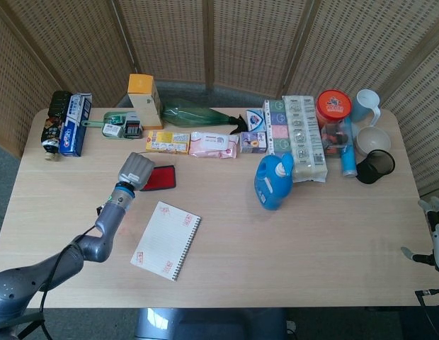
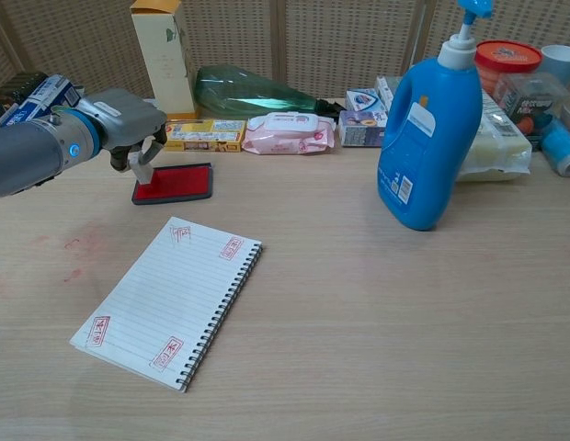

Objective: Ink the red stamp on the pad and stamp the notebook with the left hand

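Left hand [image 2: 129, 115] covers most of the stamp [image 2: 141, 170]; only its pale lower body shows in chest view, and head view hides it entirely along with the left end of the ink pad [image 1: 157, 178]. Right hand [image 1: 435, 241] cut by head view's right edge, finger pose unreadable. Notebook [image 2: 170, 299] stamp marks too small to read.

blue detergent bottle [image 2: 429, 129], green bottle [image 2: 253, 94] lying down, wipes pack [image 2: 289, 133]

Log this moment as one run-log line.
stage: inking | left hand: holds red stamp down on left end of red ink pad | white spiral notebook: open, four red marks | right hand: idle at table edge
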Available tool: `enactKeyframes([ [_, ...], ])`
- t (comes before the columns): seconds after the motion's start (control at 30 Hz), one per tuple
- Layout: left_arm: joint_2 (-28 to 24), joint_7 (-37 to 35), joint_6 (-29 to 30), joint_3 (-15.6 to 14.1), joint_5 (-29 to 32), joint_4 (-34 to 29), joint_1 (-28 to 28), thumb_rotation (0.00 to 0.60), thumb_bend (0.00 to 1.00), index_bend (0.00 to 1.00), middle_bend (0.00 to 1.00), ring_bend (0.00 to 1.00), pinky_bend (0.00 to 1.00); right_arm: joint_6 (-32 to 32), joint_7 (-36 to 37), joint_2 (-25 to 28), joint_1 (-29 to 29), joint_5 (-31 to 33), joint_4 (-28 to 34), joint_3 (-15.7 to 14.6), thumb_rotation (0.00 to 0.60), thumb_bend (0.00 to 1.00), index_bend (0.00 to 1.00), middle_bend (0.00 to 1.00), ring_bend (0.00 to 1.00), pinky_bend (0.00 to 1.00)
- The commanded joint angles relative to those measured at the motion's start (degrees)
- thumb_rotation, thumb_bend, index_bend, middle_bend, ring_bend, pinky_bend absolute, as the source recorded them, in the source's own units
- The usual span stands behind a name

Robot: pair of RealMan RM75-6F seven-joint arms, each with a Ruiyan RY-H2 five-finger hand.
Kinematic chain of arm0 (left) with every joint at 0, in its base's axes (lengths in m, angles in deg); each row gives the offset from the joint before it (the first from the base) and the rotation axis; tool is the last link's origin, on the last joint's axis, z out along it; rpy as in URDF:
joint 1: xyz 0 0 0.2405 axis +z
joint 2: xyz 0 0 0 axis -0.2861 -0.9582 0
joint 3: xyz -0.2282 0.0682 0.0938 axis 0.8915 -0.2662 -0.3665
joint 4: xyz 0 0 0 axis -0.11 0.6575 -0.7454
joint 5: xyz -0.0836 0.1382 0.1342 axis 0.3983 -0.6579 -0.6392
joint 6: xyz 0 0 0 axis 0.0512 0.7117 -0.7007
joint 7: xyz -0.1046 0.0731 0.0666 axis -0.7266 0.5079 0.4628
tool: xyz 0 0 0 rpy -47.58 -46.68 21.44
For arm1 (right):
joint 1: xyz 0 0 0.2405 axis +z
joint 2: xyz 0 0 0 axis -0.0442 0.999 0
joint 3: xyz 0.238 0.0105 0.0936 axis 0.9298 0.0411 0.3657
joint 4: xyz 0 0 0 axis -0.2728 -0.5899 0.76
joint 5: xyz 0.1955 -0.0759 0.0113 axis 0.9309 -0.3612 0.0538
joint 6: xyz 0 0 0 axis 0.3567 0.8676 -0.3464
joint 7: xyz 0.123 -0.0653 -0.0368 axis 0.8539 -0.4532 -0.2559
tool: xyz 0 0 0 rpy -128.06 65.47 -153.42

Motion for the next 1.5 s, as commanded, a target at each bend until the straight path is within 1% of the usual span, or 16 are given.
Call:
enactKeyframes([
  [0.03,0.3,-0.2,0.0,-0.1,0.1,0.3,-0.1,0.600,0.34,0.65,1.00,1.00,1.00,0.0,0.1,0.0,0.0,0.0,0.0,0.0,0.600,0.00,0.10,0.00,0.00,0.00],
  [0.4,0.4,0.3,1.0,-0.4,0.8,0.2,0.1,0.600,0.35,0.65,1.00,1.00,1.00,0.4,1.1,0.5,-0.3,-0.6,0.3,0.0,0.600,0.00,0.10,0.00,0.00,0.00],
  [0.53,-0.5,0.4,2.2,-0.3,0.7,-1.4,0.5,0.600,0.35,0.65,1.00,1.00,1.00,0.5,1.4,0.7,-0.4,-0.9,0.5,-0.1,0.600,0.00,0.10,0.00,0.00,0.00],
  [0.6,-1.7,0.4,3.5,-0.1,0.7,-3.3,0.8,0.600,0.35,0.65,1.00,1.00,1.00,0.6,1.5,0.7,-0.4,-1.2,0.6,-0.2,0.600,0.00,0.10,0.00,0.00,0.00],
  [0.7,-4.3,0.7,5.2,0.2,0.6,-7.3,1.4,0.600,0.35,0.65,1.00,1.00,1.00,0.6,1.6,0.7,-0.4,-1.6,0.6,-0.3,0.600,0.00,0.10,0.00,0.00,0.00],
  [0.9,-10.9,1.8,9.1,-0.3,-1.1,-18.3,2.8,0.600,0.35,0.65,1.00,1.00,1.00,0.7,1.3,0.6,-0.3,-2.0,0.8,-0.5,0.600,0.00,0.10,0.00,0.00,0.00],
  [1.03,-15.3,4.7,13.5,-2.8,-5.5,-27.4,4.1,0.600,0.35,0.65,1.00,1.00,1.00,0.8,1.0,0.5,-0.3,-2.3,0.9,-0.6,0.600,0.00,0.10,0.00,0.00,0.00],
  [1.13,-17.3,6.3,15.6,-4.7,-7.9,-33.6,5.1,0.600,0.35,0.65,1.00,1.00,1.00,0.7,1.0,0.5,-0.3,-2.2,1.0,-0.6,0.600,0.00,0.10,0.00,0.00,0.00],
  [1.23,-18.2,7.5,16.6,-6.7,-9.8,-38.3,5.9,0.600,0.35,0.65,1.00,1.00,1.00,0.8,1.2,0.6,-0.3,-2.3,1.1,-0.6,0.600,0.00,0.10,0.00,0.00,0.00],
  [1.5,-18.9,11.6,18.6,-11.2,-13.1,-45.9,8.0,0.600,0.34,0.65,1.00,1.00,1.00,1.1,1.8,0.9,-0.5,-2.7,1.4,-0.7,0.600,0.00,0.10,0.00,0.00,0.00],
])
